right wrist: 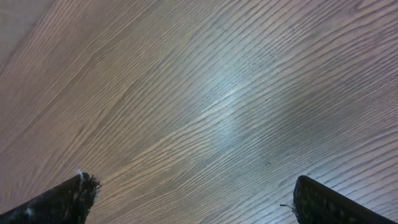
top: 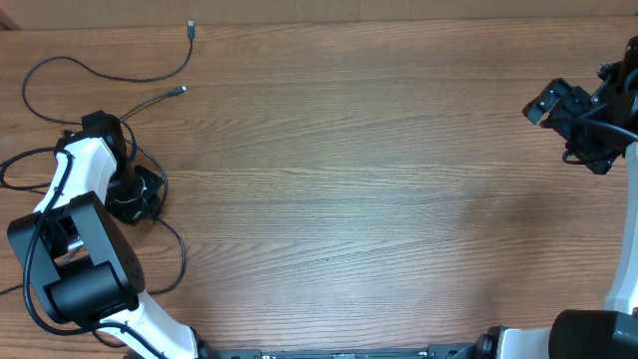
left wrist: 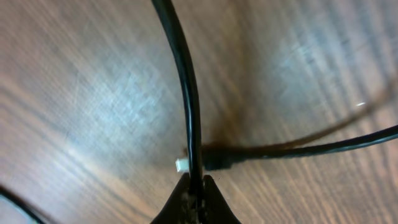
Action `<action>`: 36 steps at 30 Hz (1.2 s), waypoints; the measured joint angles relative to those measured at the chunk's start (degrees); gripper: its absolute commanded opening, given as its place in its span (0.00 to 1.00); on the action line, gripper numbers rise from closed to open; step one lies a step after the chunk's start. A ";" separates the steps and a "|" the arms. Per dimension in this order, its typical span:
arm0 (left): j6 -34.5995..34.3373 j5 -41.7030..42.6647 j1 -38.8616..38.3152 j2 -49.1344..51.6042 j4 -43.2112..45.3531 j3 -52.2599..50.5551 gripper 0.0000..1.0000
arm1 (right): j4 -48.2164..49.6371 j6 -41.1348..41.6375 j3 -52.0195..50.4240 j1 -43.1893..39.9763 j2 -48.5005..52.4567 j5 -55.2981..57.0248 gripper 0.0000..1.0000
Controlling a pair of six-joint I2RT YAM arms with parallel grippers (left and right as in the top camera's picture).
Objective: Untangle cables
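My left claw [left wrist: 196,185] is pinched shut on one black cable [left wrist: 186,93], which runs straight away from the tips. A second cable [left wrist: 298,149] passes under it just beyond the grip, plug end poking left, tail trailing right. The loose strands [top: 189,45] lie at the worktop's [top: 379,199] far-left corner. The right claw [right wrist: 193,190], spread wide, hangs well apart.

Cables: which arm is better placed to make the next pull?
Left. The left gripper is shut on a cable, and the loose strands lie near it. The right gripper hangs open over bare table, far from them.
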 measured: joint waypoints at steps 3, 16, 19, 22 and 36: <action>-2.84 0.02 0.00 0.00 -2.84 0.00 0.04 | 0.04 0.00 0.00 0.00 0.00 -0.02 1.00; -11.10 0.92 0.00 0.00 -8.79 0.04 0.05 | 0.00 0.02 0.00 0.00 0.00 0.00 1.00; -11.78 2.82 0.00 0.00 -9.60 0.04 0.05 | 0.00 0.00 0.00 -0.02 0.00 0.00 1.00; -12.68 4.17 0.00 0.00 -11.56 0.04 0.05 | 0.02 -0.02 0.00 0.00 0.00 0.02 1.00; -19.26 6.21 -0.09 0.00 -14.69 -0.39 0.08 | 0.02 0.00 0.00 0.00 0.00 0.00 1.00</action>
